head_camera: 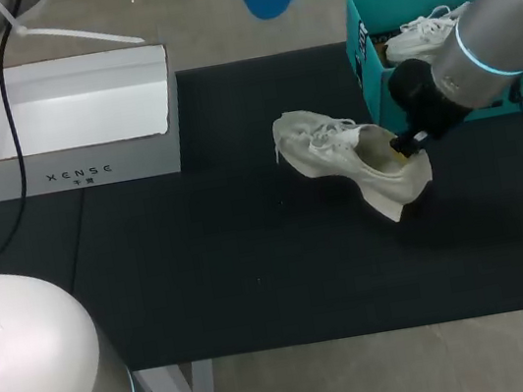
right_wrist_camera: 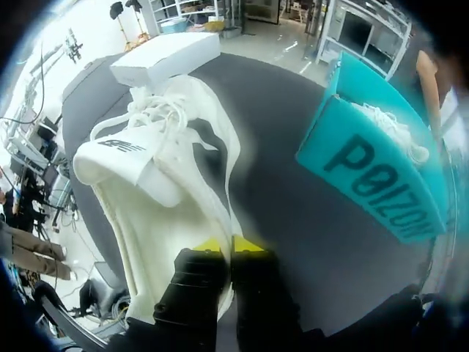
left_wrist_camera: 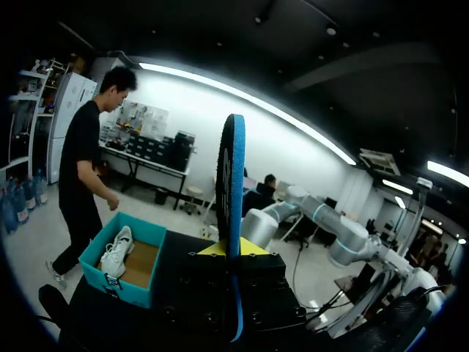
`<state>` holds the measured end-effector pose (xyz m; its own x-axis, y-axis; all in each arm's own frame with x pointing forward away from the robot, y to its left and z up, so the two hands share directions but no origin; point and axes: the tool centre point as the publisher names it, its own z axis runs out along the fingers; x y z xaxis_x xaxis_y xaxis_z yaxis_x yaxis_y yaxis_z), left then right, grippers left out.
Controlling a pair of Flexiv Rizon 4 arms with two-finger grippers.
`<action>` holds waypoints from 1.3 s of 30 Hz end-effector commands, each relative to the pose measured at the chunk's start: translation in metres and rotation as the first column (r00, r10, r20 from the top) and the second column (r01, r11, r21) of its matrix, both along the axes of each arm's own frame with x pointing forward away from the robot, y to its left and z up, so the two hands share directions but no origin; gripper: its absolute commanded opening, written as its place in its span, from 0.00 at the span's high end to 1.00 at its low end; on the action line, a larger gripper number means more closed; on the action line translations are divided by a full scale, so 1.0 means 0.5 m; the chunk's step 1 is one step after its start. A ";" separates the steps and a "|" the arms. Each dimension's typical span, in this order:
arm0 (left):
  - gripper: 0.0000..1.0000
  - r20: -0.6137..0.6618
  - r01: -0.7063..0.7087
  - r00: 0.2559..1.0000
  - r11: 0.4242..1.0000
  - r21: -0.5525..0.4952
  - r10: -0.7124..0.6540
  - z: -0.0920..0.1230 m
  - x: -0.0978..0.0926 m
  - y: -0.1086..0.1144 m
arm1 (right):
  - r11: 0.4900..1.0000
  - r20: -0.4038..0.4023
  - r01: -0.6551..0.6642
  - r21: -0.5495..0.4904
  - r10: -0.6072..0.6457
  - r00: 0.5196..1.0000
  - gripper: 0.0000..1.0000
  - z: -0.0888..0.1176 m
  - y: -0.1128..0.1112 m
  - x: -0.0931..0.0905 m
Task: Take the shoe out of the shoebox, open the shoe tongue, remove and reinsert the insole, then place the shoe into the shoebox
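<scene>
- Shoe (head_camera: 333,145), white: on black worktop (head_camera: 254,277), just beside teal shoebox (head_camera: 360,31), not in it; toe twd white box (head_camera: 78,170).
- R jaws: narrow, clamped on shoe's heel-end wall, one tip inside, one outside.
- Insole (left_wrist_camera: 234,183), blue: out of shoe, held upright, well above worktop.
- L jaws: closed on insole's middle part.
- 2nd white shoe (head_camera: 420,32): inside teal shoebox.
</scene>
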<state>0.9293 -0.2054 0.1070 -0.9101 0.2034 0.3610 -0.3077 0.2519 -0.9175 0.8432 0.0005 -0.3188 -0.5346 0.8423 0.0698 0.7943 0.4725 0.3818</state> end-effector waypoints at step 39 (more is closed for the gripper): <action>1.00 0.000 0.003 1.000 1.000 0.000 -0.003 -0.001 0.002 0.000 | 0.865 -0.006 0.452 0.217 -0.462 0.887 1.00 0.011 0.045 -0.135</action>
